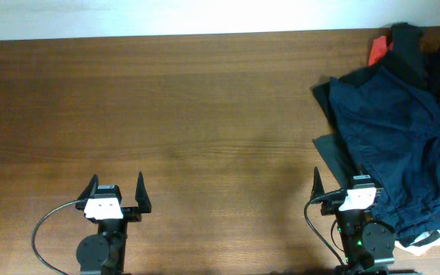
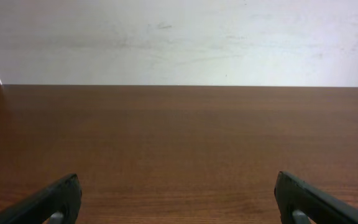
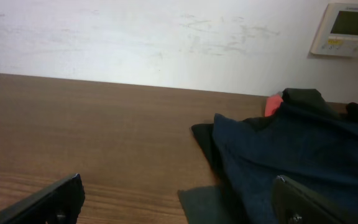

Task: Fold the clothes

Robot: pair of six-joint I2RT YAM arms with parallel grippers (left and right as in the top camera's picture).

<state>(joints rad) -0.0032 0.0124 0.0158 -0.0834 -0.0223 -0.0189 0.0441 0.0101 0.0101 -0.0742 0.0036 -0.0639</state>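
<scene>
A dark navy blue garment (image 1: pixel 399 130) lies crumpled on top of a pile of clothes at the right edge of the table. It also shows in the right wrist view (image 3: pixel 297 155). Black (image 1: pixel 408 42), red (image 1: pixel 378 50) and white (image 1: pixel 426 240) garments poke out from under it. My right gripper (image 1: pixel 341 186) is open and empty at the pile's near left corner, its right finger over the navy cloth. My left gripper (image 1: pixel 116 192) is open and empty over bare wood at the front left, far from the clothes.
The brown wooden table (image 1: pixel 189 122) runs back to a white wall (image 2: pixel 179 37). A white wall panel with a small screen (image 3: pixel 347 28) hangs at the far right in the right wrist view.
</scene>
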